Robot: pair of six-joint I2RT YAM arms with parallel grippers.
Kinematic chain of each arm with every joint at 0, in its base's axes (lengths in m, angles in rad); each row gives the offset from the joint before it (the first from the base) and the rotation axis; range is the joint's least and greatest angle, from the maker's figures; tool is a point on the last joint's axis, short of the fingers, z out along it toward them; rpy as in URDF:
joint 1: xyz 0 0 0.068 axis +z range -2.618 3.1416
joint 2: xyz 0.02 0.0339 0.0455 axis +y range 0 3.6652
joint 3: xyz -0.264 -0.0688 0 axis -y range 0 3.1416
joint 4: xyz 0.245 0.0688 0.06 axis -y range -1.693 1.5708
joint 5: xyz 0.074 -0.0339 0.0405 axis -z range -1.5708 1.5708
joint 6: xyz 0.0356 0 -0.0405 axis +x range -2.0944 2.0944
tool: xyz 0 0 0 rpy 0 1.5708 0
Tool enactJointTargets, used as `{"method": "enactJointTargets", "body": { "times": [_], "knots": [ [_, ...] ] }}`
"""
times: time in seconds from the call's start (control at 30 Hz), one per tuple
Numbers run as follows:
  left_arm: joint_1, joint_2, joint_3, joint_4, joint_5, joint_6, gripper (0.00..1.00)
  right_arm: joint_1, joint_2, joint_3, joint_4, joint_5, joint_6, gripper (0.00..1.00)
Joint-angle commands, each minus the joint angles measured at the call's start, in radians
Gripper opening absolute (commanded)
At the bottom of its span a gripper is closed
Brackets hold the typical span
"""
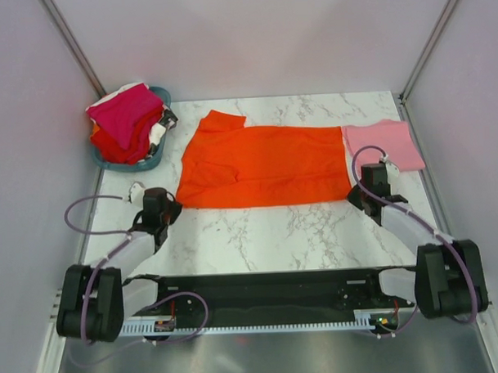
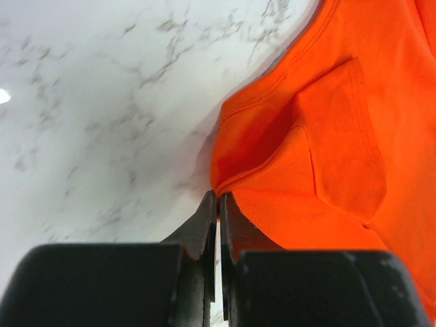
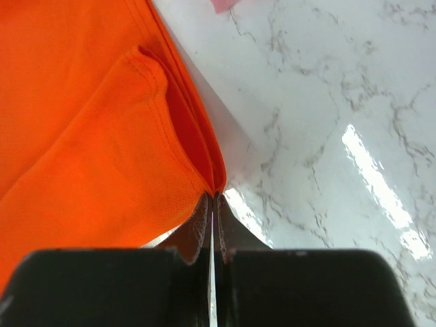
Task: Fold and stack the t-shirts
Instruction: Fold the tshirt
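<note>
A: Top external view, shirt position?
B: Orange shirt (image 1: 265,165) spread on the table (image 1: 259,227). Left gripper (image 2: 218,199) clamped on its near left corner, right gripper (image 3: 213,197) pinching its near right corner. Pink shirt (image 1: 384,143) just beside, right.

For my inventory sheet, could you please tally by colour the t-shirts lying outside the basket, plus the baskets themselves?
orange-red t-shirt: 1
light pink t-shirt: 1
teal basket: 1
total: 3
The heaped shirts in the basket overlap too much to count.
</note>
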Motion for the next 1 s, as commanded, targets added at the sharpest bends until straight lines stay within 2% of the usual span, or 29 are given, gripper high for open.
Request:
{"method": "enactJointTargets", "body": {
  "times": [0.0, 0.13, 0.17, 0.2, 0.23, 0.27, 0.33, 0.37, 0.47, 0.53, 0.57, 0.63, 0.73, 0.77, 0.83, 0.97],
  "knots": [
    [0.003, -0.134, -0.077, -0.101, 0.017, -0.061, 0.02, -0.004, -0.122, -0.045, -0.115, -0.027, 0.032, 0.0],
    [0.004, -0.384, -0.163, -0.237, 0.014, -0.09, 0.02, -0.004, -0.338, -0.087, -0.23, -0.02, 0.042, 0.0],
    [0.003, -0.421, -0.173, -0.263, 0.012, -0.097, 0.03, -0.004, -0.374, -0.093, -0.269, -0.024, 0.042, 0.05],
    [0.003, -0.461, -0.18, -0.288, 0.011, -0.098, 0.09, -0.004, -0.407, -0.105, -0.28, -0.029, 0.043, 0.12],
    [0.003, -0.492, -0.18, -0.35, 0.011, -0.101, 0.17, -0.002, -0.464, -0.11, -0.293, -0.039, 0.04, 0.37],
    [0.003, -0.55, -0.175, -0.377, 0.012, -0.104, 0.35, -0.004, -0.489, -0.108, -0.32, -0.041, 0.043, 0.45],
    [0.003, -0.592, -0.149, -0.423, 0.021, -0.103, 0.49, -0.004, -0.539, -0.096, -0.342, -0.04, 0.034, 0.56],
    [0.003, -0.622, -0.134, -0.46, 0.025, -0.092, 0.53, -0.004, -0.552, -0.086, -0.352, -0.038, 0.023, 0.56],
    [0.003, -0.642, -0.05, -0.527, 0.025, -0.035, 0.56, -0.004, -0.554, -0.03, -0.354, -0.059, -0.043, 0.54],
    [0.003, -0.639, 0.018, -0.537, 0.037, 0.027, 0.56, -0.004, -0.521, 0.01, -0.307, -0.124, -0.125, 0.51],
    [0.003, -0.633, 0.038, -0.52, 0.051, 0.052, 0.56, -0.002, -0.503, 0.023, -0.291, -0.203, -0.147, 0.5],
    [0.003, -0.594, 0.095, -0.505, 0.098, 0.121, 0.57, 0.006, -0.419, 0.066, -0.265, -0.263, -0.172, 0.48],
    [0.001, -0.493, 0.147, -0.393, 0.23, 0.216, 0.57, 0.053, -0.279, 0.118, -0.196, -0.368, -0.176, 0.45],
    [0.001, -0.462, 0.164, -0.377, 0.238, 0.228, 0.57, 0.099, -0.244, 0.131, -0.147, -0.386, -0.158, 0.44],
    [0.001, -0.364, 0.198, -0.298, 0.354, 0.28, 0.57, 0.154, -0.141, 0.168, -0.069, -0.423, -0.133, 0.43],
    [0.001, -0.216, 0.239, -0.216, 0.434, 0.301, 0.57, 0.295, 0.015, 0.229, 0.07, -0.457, -0.04, 0.44]
  ]
}}
